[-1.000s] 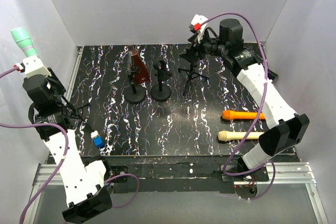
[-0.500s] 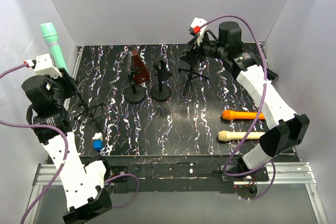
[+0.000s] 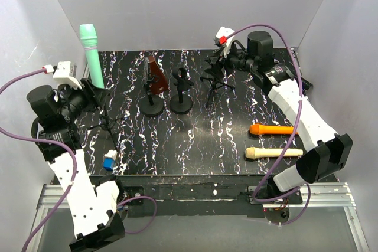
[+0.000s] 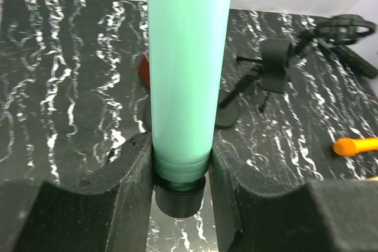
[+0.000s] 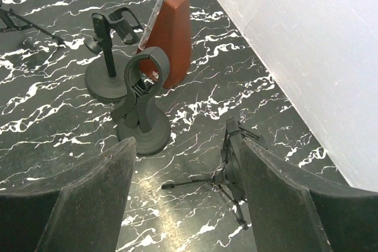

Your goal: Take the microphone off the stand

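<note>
A mint-green microphone (image 3: 91,51) stands almost upright over the table's back left corner, with my left gripper (image 3: 96,91) shut on its lower end. In the left wrist view the green barrel (image 4: 189,75) sits clamped between both fingers and its black end cap (image 4: 180,196) hangs free below them. A thin black tripod stand (image 3: 108,123) is under it, apart from it. My right gripper (image 3: 216,62) hovers open above a second tripod stand (image 3: 216,84). In the right wrist view that tripod (image 5: 233,172) lies close to the right finger (image 5: 283,199), and nothing is between the jaws.
Two round-based stands are mid-table: both have bare clips, and a brown wedge-shaped object stands behind them. An orange microphone (image 3: 273,128) and a cream one (image 3: 273,153) lie at the right. A small blue object (image 3: 109,160) sits near the front left edge.
My left arm has carried the green microphone rightward, from the left wall in over the table's back left corner. The right gripper has shifted only slightly.
</note>
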